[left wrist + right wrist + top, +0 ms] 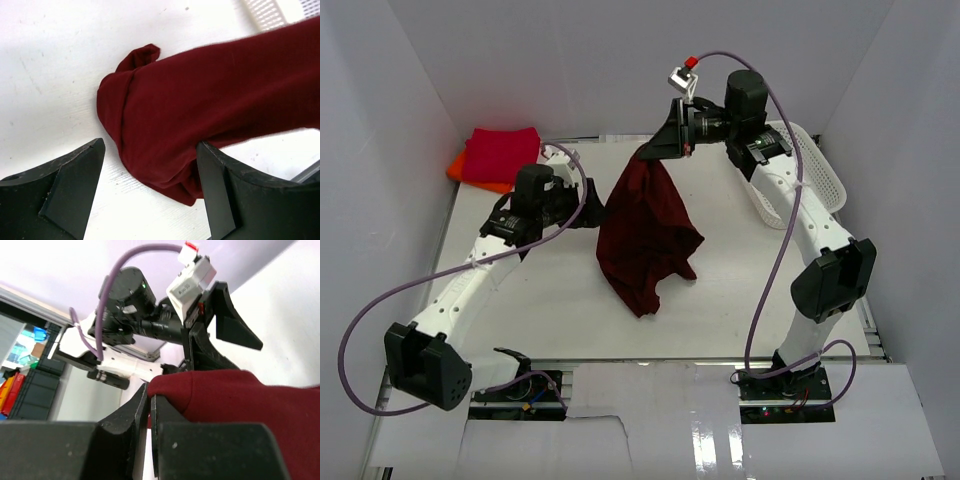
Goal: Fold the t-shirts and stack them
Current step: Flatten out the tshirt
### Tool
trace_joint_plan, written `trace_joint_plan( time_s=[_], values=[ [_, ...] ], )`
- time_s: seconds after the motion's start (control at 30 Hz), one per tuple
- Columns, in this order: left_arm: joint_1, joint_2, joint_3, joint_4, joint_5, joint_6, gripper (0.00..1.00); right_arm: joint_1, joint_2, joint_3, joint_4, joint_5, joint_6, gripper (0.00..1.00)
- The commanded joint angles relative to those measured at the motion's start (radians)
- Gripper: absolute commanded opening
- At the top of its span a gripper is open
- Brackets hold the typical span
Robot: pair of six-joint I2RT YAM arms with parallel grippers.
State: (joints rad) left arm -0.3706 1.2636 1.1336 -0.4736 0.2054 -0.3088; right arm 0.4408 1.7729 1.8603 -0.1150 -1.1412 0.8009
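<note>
Hanging maroon t-shirt (645, 235) clamped at top edge by right claw (655, 150); left claw (149, 150) spread wide beside lower fold. Slip risked if cloth tugged.

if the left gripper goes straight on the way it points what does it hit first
The left gripper would likely meet the maroon shirt first: its lower end lies ahead between the open fingers, table behind it. Depth is unclear.

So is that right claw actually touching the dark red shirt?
Touching. The right wrist view shows the right gripper shut on a fold of the maroon shirt.
</note>
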Motion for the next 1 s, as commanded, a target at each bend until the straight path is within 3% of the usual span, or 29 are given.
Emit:
trace_joint_plan(
  time_s=[0.0, 0.13, 0.23, 0.4, 0.6, 0.8, 0.97],
  values=[
    [-0.005, -0.107, -0.012, 0.044, 0.045, 0.03, 0.84, -0.031, -0.017, 0.063, 0.257, -0.081, 0.194, 0.08],
    [-0.005, -0.173, -0.008, 0.082, 0.113, 0.037, 0.84, -0.069, 0.032, 0.049, 0.732, -0.114, 0.536, 0.08],
    [-0.005, -0.217, -0.012, 0.133, 0.146, 0.034, 0.84, -0.079, 0.062, 0.056, 0.808, -0.118, 0.647, 0.08],
    [-0.005, -0.265, -0.063, 0.272, 0.221, 0.036, 0.85, -0.079, 0.017, -0.044, 0.756, -0.108, 0.557, 0.08],
    [-0.01, -0.212, -0.038, 0.374, 0.299, 0.023, 0.84, -0.077, -0.024, -0.078, 0.505, -0.078, 0.357, 0.08],
    [-0.059, -0.141, 0.034, 0.389, 0.336, 0.062, 0.72, -0.077, 0.002, -0.015, 0.419, -0.054, 0.334, 0.08],
    [-0.137, -0.101, 0.061, 0.386, 0.302, 0.126, 0.7, -0.076, 0.037, 0.04, 0.371, -0.037, 0.336, 0.08]
  ],
)
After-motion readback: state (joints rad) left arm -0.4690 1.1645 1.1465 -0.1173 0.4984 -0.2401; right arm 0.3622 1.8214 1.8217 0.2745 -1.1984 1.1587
